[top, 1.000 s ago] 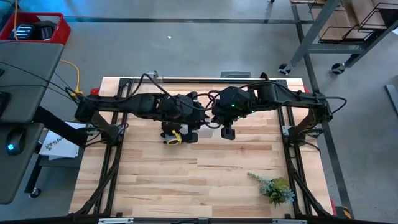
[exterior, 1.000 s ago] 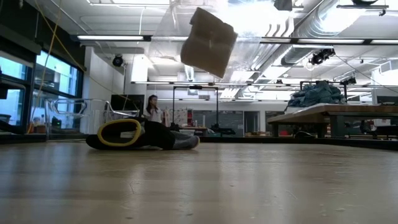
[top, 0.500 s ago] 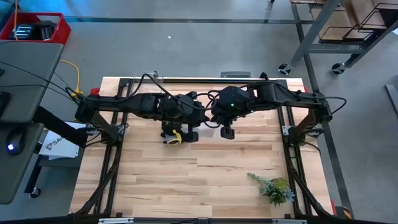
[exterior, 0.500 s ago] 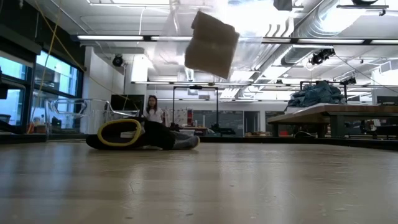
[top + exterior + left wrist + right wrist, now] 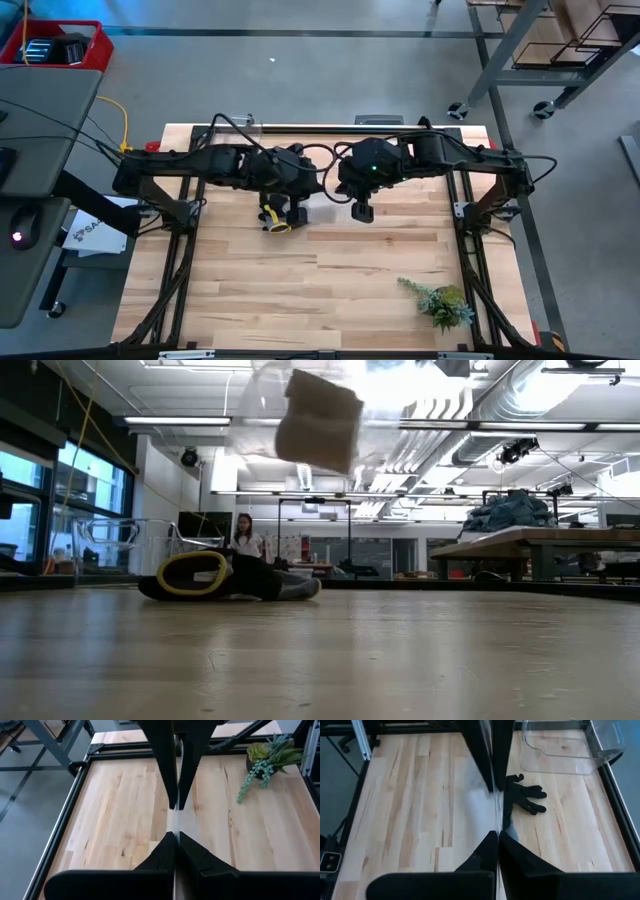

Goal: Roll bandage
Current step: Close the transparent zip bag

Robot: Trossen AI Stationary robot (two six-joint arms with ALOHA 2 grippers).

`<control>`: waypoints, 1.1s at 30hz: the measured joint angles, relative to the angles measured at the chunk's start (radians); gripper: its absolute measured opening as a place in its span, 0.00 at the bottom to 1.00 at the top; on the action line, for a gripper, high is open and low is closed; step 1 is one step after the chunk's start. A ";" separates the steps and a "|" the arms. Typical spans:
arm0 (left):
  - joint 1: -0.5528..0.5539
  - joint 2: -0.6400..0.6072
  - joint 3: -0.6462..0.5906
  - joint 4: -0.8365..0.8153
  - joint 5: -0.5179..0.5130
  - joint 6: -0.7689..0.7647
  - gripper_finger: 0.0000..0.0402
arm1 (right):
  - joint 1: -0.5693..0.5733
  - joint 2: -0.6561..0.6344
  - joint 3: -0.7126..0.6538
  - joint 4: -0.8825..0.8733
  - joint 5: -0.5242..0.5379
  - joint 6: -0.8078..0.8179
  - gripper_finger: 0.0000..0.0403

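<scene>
Over the counter's (image 5: pixel 300 290) far middle, high view: left tool (image 5: pixel 298 213) and right tool (image 5: pixel 361 211) side by side, clear bag (image 5: pixel 327 203) strung between, axis left-right.

Low view: pale block, judged the bandage (image 5: pixel 318 420), aloft inside, well above counter.

Wrist views: both tools pinched closed on bag film. Keep off glove (image 5: pixel 272 222); near half open but for plant at right.
</scene>
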 joint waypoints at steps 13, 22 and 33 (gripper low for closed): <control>0.001 -0.022 -0.001 -0.065 -0.003 0.000 0.00 | 0.000 -0.001 0.000 -0.074 0.055 0.043 0.00; 0.007 -0.049 -0.001 -0.061 -0.011 0.002 0.00 | 0.000 -0.003 -0.002 -0.106 0.045 0.038 0.00; 0.012 -0.018 -0.001 0.007 0.006 0.008 0.00 | 0.000 -0.003 -0.004 -0.019 0.048 0.077 0.03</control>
